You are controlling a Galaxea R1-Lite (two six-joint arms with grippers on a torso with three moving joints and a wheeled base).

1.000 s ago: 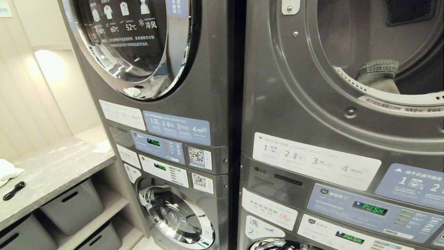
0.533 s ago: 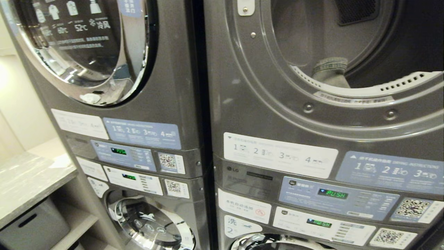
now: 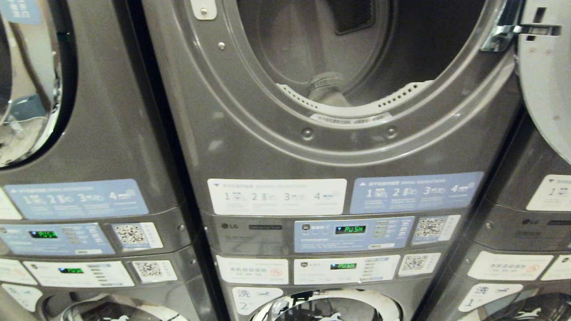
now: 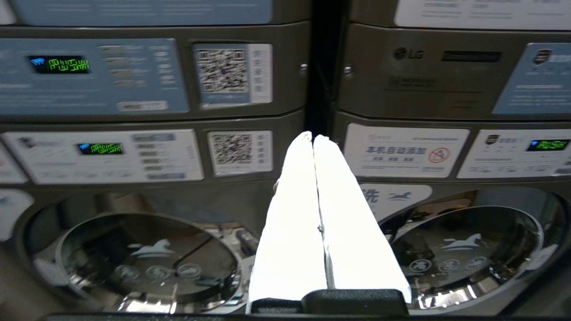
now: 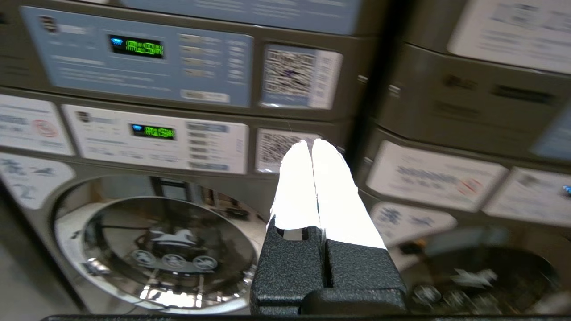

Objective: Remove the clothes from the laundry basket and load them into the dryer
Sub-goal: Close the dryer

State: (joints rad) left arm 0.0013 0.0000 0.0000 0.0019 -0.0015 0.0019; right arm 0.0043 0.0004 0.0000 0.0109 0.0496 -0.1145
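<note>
Dryer (image 3: 250, 133), round grey metal opening, folded denim (image 3: 324, 88) inside

Head view count: three grey stacked laundry machine columns, at 9, 12 and 3 o'clock. One open round dryer drum opening (image 3: 357, 58) at 12 o'clock, holding one grey denim garment (image 3: 328, 89). Four green-lit display readouts, four QR code stickers. One open white door (image 3: 546, 76) at 2 o'clock.

indoor light is even and warm. glare is seen on the chrome washer door (image 4: 147, 263). white gripper fingers (image 5: 330, 191) are overexposed. right wrist view is smeared by motion blur.
</note>
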